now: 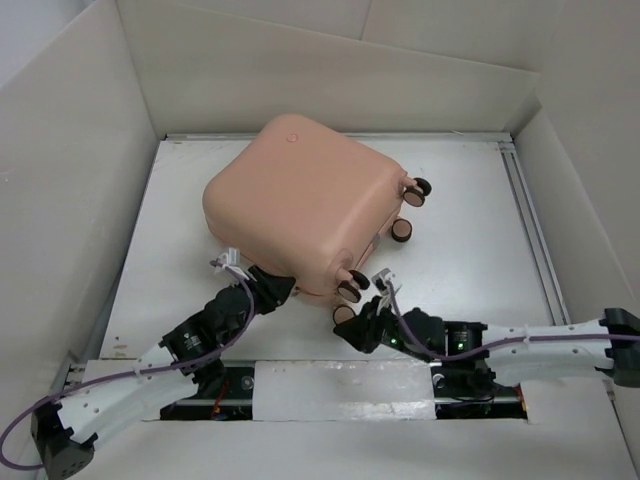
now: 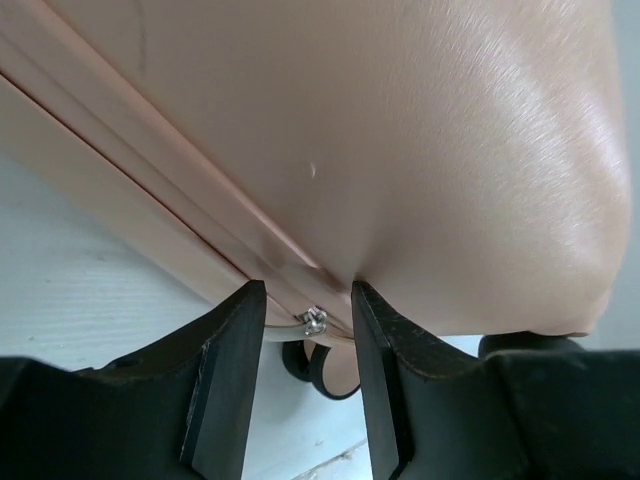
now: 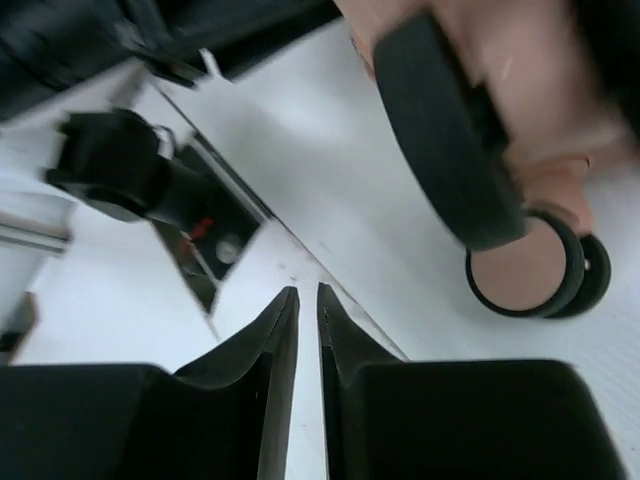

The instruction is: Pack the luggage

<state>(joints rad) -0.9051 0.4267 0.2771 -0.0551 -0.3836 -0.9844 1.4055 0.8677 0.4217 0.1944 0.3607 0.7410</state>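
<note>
**Closed pink suitcase lying flat, both arms working at its near corner**

Nearest, the right gripper (image 1: 350, 322) is hovering above the table (image 1: 470, 250) by the near wheels (image 1: 349, 290); its wrist view is showing the fingers (image 3: 282, 330) pinched almost together around nothing, a wheel looming just beyond. The left gripper (image 1: 280, 288) is pressing up to the suitcase's near edge, jaws parted and straddling a small metal zipper pull (image 2: 314, 320) on the seam, not clamping it yet as far as the view shows. Further back, the suitcase (image 1: 300, 195) is lying on its side mid-table, shells together, two more wheels (image 1: 415, 190) sticking out right.

Handling judgement: the hard shell is looking rigid, glossy and slippery, too broad for either gripper to span. Better holds are the zipper pull, the seam lip or the wheel stems. Whether the zip is running fully shut is not showing.
</note>
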